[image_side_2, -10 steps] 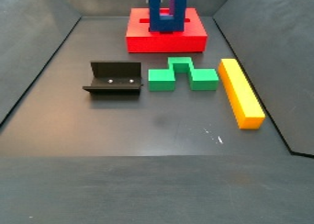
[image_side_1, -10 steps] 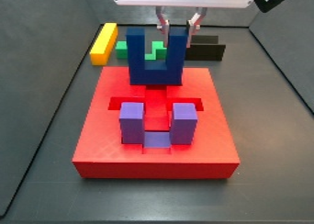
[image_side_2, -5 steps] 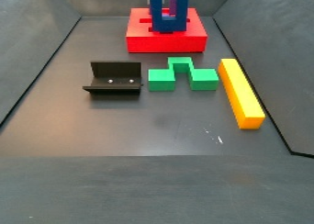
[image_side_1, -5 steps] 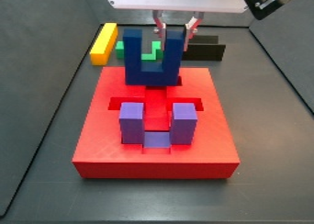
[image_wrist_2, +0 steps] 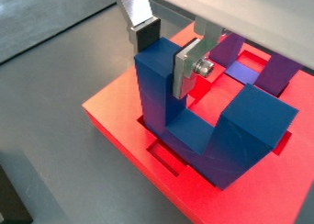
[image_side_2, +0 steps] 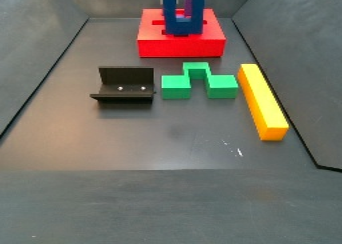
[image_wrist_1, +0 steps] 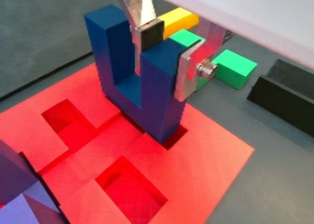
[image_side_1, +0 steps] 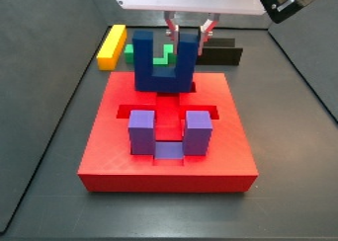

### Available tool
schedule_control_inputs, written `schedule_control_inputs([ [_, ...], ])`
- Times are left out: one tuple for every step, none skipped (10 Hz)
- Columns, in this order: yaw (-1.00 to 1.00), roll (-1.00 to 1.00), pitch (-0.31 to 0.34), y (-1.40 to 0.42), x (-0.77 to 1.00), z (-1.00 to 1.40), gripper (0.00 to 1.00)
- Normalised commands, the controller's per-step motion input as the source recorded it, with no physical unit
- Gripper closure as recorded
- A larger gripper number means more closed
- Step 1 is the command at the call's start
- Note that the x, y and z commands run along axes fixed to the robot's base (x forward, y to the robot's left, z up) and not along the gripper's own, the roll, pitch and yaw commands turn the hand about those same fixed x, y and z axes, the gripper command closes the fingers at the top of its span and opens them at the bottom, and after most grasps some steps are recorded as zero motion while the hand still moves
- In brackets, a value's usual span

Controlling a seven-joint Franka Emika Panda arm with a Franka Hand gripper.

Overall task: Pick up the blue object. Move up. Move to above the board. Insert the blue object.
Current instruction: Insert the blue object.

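Side views show only a slight shift: the tool (image_side_1: 185,30) grips the blue object (image_side_1: 168,71) upright on the board (image_side_1: 231,146).

A green notched block (image_side_2: 199,81) lies on the dark floor between the fixture (image_side_2: 123,87) and a long yellow bar (image_side_2: 262,100), apparently not touching either, while a purple U-shaped block (image_side_1: 171,132) stands upright in a recess, prongs up.

Dark grey floor (image_side_2: 160,138), low dark walls (image_side_2: 40,73) around.
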Motion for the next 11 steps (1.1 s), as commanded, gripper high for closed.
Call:
schedule_control_inputs([
  [0.00,0.01,-0.090,-0.06,0.42,-0.18,1.00],
  [0.00,0.02,-0.050,-0.01,0.50,-0.15,1.00],
  [0.00,0.04,-0.020,-0.01,0.40,-0.15,1.00],
  [0.00,0.05,-0.001,0.00,0.22,-0.17,1.00],
  [0.00,0.04,-0.076,0.00,0.16,-0.33,1.00],
  [0.00,0.06,-0.180,0.00,0.04,-0.59,1.00],
  [0.00,0.07,-0.209,0.00,0.11,-0.73,1.00],
  [0.00,0.10,-0.184,0.00,0.15,-0.76,1.00],
  [0.00,0.15,-0.136,0.00,0.20,-0.76,1.00],
  [-0.02,0.20,-0.031,0.00,0.32,-0.83,1.00],
  [-0.11,0.08,0.000,-0.04,0.13,-0.25,1.00],
])
